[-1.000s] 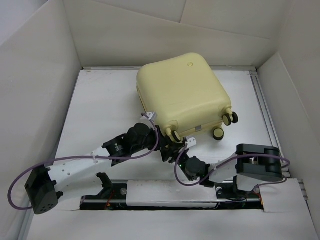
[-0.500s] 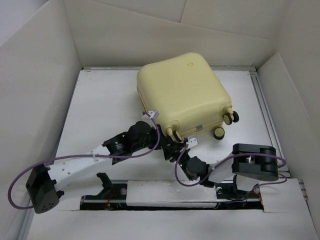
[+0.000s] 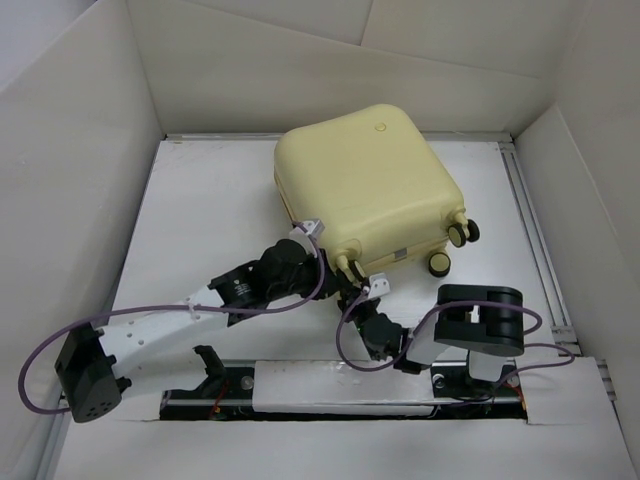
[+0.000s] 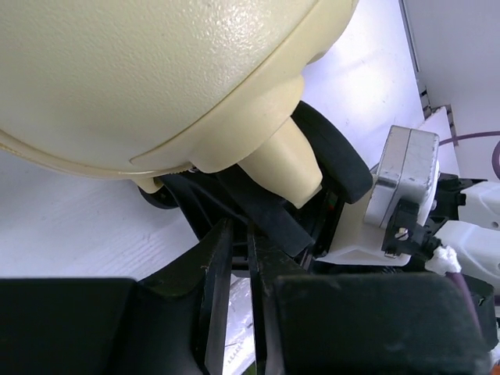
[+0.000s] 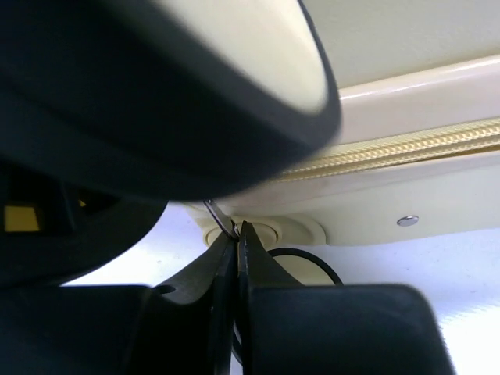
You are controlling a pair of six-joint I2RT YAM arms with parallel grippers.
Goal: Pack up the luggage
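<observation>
1. Got the luggage point(image 3: 365, 190) lying flat and closed on the white table point(image 3: 220, 220), toward the far side and a bit right of centre, turned at an angle with one rounded corner aimed back at the arm bases.
2. Can spot a pair of caster wheels point(image 3: 450, 247) poking out along its right-hand near edge, cream hubs with black tyres. Another wheel point(image 4: 332, 152) down at the near corner, right in the thick of both wrists.
3. Following the left arm from its base at the bottom left, diagonally up to that near corner. Ends with the left gripper point(image 4: 237, 228) tucked low, just under the yellow shell and right beside the corner wheel's cream stem point(image 4: 281, 164).
4. Left wrist view: squeezed down to a thin slit, tips against some black material under the corner. Can't tell whether anything is actually caught in there.
5. Coming in from the right, low over the table and folded back on itself, with the right gripper point(image 5: 237, 234) under the same corner, close to the left one.
6. Right wrist view: pinched tight together on a thin metal loop point(image 5: 219, 219) sticking up out of the tips, just below the suitcase rim.
7. Also showing the zipper point(image 5: 406, 147) running across the shell above that, teeth closed, plus a small silver rivet point(image 5: 407, 220) underneath it.
8. Too blurry and dark on the left of that view to make out more.
</observation>
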